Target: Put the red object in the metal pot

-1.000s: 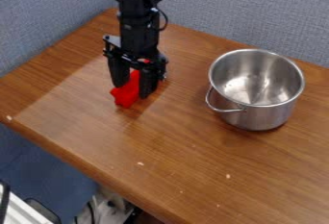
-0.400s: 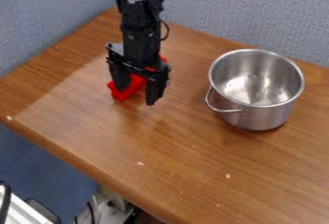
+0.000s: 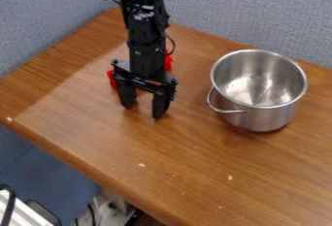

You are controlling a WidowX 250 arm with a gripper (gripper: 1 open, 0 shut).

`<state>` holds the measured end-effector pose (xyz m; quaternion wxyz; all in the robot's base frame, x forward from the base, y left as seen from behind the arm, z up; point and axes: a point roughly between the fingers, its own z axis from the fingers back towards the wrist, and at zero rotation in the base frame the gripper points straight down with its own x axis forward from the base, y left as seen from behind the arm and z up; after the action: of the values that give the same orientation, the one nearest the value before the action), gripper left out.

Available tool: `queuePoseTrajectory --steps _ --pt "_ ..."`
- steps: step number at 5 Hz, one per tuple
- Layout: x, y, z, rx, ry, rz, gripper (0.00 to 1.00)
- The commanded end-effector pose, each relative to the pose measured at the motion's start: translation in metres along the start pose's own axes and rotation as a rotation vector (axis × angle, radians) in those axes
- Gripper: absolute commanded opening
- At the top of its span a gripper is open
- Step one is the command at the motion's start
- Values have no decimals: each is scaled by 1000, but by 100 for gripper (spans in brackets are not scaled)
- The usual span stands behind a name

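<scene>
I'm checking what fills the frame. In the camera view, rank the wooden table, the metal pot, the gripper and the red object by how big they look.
1. wooden table, largest by far
2. metal pot
3. gripper, fingers spread
4. red object, only a sliver shows behind the gripper, so its true size can't be judged

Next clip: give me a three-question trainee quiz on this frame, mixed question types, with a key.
1. True or false: the red object is already inside the metal pot.
2. Multiple choice: the hand is A) open and pointing down at the table, B) shut on the pot's rim, C) out of view.
3. In the picture, on which side of the hand does the pot stand?

Key: 1 false, only a bit of red shows behind the hand on the table; 2 A; 3 right.
</scene>
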<state>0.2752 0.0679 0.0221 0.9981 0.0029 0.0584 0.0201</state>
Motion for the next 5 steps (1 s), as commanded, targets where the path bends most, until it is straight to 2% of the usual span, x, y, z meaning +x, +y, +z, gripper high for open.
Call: queuePoseTrajectory --steps 1,2,3,4,5 --pt "6 -4 21 1 -49 3 100" --pt "14 0 22 -9 -57 1 100" --pt "17 -1 36 -9 -63 -49 100" --pt "17 7 32 -12 -68 -1 0" --pt "17 14 27 -17 -67 47 0"
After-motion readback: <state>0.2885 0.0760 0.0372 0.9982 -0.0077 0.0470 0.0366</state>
